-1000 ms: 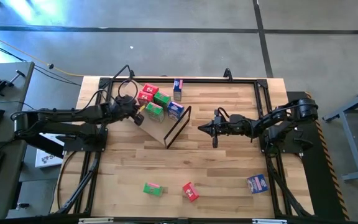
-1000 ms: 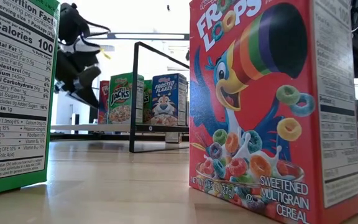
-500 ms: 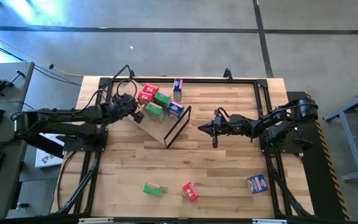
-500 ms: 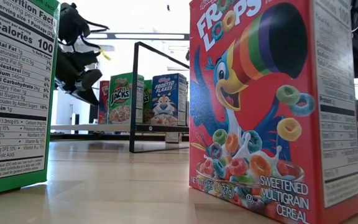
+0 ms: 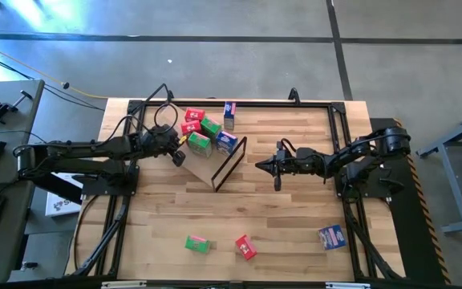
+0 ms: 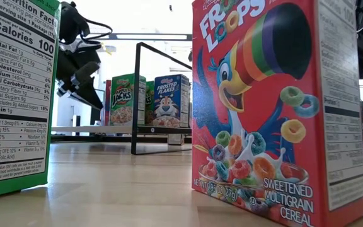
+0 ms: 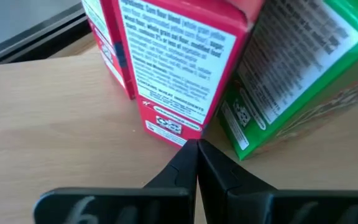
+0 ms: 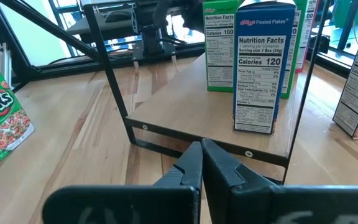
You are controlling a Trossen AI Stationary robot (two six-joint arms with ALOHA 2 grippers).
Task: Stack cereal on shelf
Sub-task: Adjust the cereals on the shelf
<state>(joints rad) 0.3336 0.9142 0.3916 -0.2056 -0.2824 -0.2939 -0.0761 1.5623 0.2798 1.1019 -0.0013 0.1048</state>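
On striped wooden tabletop (image 5: 295, 217), grey floor (image 5: 215, 56) around.

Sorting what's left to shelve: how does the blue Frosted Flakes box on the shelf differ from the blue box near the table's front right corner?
The Frosted Flakes box stands upright on the shelf among other boxes. The corner blue box lies flat on the tabletop, alone. Both are small blue cereal boxes.

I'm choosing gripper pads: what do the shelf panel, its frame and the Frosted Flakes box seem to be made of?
Shelf panel: apparently plywood, matte tan, faint grain.
Frame: likely metal, thin dark bars with screw heads.
Frosted Flakes box: printed cardboard, slight sheen, creased edges.
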